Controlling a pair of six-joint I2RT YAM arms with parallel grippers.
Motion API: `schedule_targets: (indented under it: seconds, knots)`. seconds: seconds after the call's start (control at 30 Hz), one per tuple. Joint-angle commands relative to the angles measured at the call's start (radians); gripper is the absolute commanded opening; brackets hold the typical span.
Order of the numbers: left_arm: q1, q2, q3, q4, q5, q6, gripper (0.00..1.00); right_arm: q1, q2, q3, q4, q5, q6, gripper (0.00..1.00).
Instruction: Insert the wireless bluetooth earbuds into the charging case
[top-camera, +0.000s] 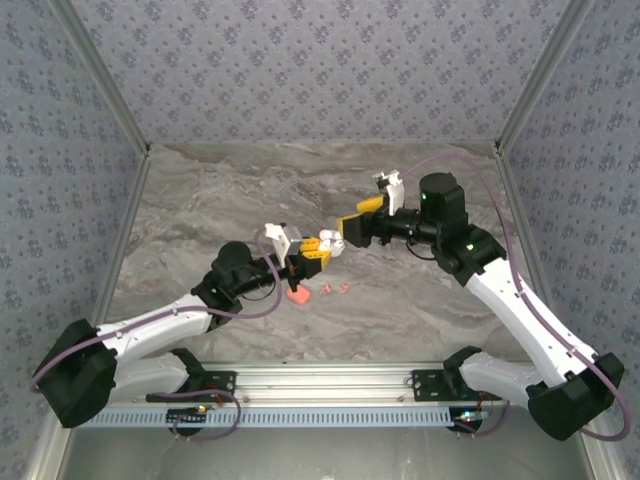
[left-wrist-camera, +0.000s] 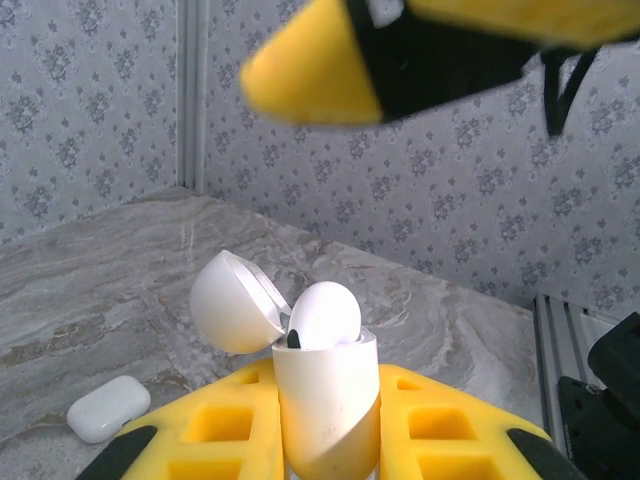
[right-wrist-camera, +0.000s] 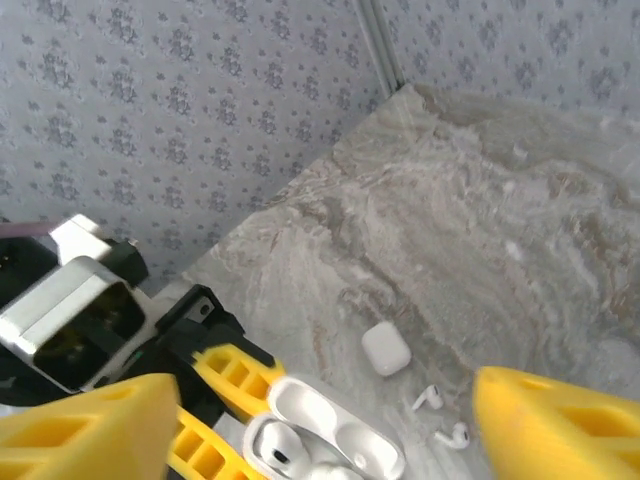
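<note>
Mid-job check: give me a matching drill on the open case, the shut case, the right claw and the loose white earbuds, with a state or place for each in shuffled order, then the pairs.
Things:
1. open charging case
2. shut case
3. right claw
4. loose white earbuds

States or places:
A. spread wide open, holding nothing
B. lying on the marble table, lid down
C. two small stemmed pieces on the table beside the shut case
D. clamped in the left claw, lid up, two buds inside

Pairs: 1-D, 2-B, 3-A, 4-C.
</note>
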Motion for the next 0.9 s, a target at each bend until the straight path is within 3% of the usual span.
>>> schedule_targets:
  seconds: [0.0, 0.13, 0.47, 0.87]
  knots:
    - [-0.007, -0.023, 0.042, 0.075, 0.034, -0.024, 0.00, -0.012, 0.002, -0.057, 0.109, -0.146, 0.129, 0.98]
    - [-0.015, -0.012, 0.051, 0.080, 0.040, -0.030, 0.00, -0.007, 0.032, -0.081, 0.188, -0.213, 0.203, 1.00]
    - [-0.028, 0.003, 0.059, 0.088, 0.034, -0.031, 0.00, 0.031, 0.074, -0.061, 0.178, -0.269, 0.213, 1.00]
    - [-0.028, 0.003, 0.055, 0.050, -0.011, -0.020, 0.00, 0.046, 0.032, -0.043, 0.096, -0.276, 0.172, 0.82]
